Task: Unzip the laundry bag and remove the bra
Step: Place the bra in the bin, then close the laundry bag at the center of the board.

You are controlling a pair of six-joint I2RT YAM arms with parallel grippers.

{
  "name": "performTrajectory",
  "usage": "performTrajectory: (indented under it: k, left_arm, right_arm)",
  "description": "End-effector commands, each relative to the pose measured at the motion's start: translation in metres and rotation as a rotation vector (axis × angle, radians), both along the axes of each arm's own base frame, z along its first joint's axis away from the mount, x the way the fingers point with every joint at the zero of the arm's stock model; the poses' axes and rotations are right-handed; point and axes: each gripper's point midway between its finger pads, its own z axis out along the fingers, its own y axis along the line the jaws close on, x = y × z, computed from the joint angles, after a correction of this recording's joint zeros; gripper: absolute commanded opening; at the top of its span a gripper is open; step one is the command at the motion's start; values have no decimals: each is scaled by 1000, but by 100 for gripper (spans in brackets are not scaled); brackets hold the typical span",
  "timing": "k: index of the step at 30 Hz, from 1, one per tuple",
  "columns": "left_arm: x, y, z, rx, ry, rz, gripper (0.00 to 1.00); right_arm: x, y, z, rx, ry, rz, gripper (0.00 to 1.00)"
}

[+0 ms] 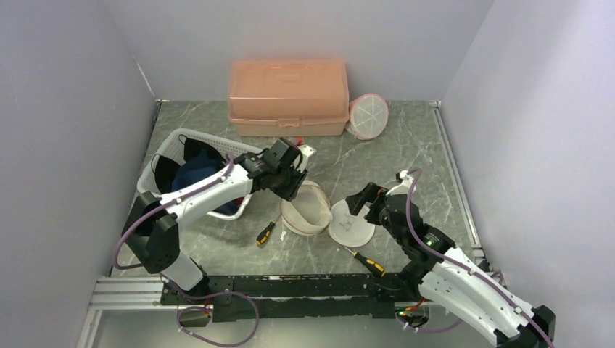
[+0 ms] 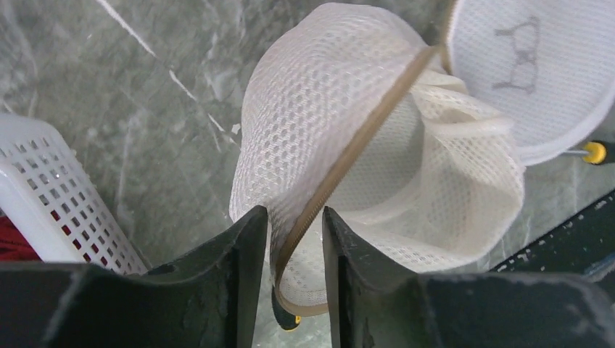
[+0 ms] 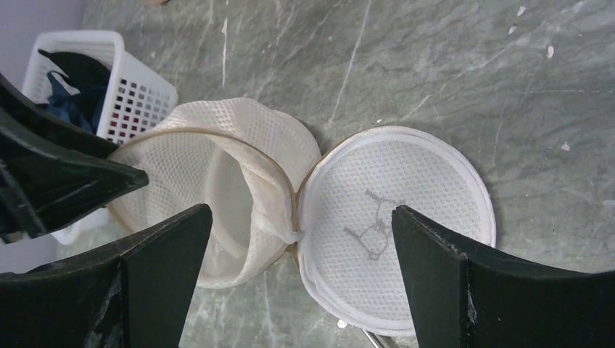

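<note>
While my left claw (image 2: 295,217) is pinched narrow on the tan zipper rim (image 2: 362,138) of the laundry bag (image 2: 326,94), the white mesh bag stands upright in the middle of the counter (image 1: 406,145), mouth open, near the white basket (image 1: 168,142). Its round lid (image 3: 395,217) — printed with a small bra outline — lies flat beside it, joined at one edge, and my right claw (image 3: 301,210) hangs above with fingers spread wide, holding nothing. Whether the bra is inside, I cannot tell.
</note>
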Motion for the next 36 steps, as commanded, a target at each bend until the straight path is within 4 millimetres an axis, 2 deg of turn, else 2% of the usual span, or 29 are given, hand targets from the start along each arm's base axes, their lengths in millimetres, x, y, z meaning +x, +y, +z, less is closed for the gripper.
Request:
performTrajectory:
  k: [1,4,8,13,17,19,24,26,29,33,36]
  left_arm:
    - [12,7,-1,38,-27,83,36]
    - [11,7,-5,27,-23,105,27]
    - [9,11,1,-18,-51,152,3]
    - [12,26,26,-131,-160,286,3]
    - [13,38,32,-231,-201,437,3]
    - [12,40,32,-287,-202,491,3]
    - [8,36,28,-369,-178,529,3]
    - [8,34,27,-368,-170,521,3]
    - [6,33,24,-359,-156,516,3]
    - [3,32,24,-370,-144,505,3]
    - [1,31,26,-379,-142,498,3]
  right_arm:
    - [2,-8,7,42,-25,-59,100]
    - [2,-6,6,26,-45,-34,100]
    - [3,-7,2,-24,-35,-22,99]
    - [3,-11,-23,-95,51,-39,94]
    - [1,10,-25,-36,37,56,88]
    - [3,13,-25,-24,34,60,87]
    - [10,-24,-44,-108,103,-137,87]
    - [12,-26,-53,-83,133,-142,85]
    - [17,-23,-65,-50,175,-120,78]
    - [22,-16,-77,-62,209,-94,63]
    - [21,-12,-92,-84,254,-69,57]
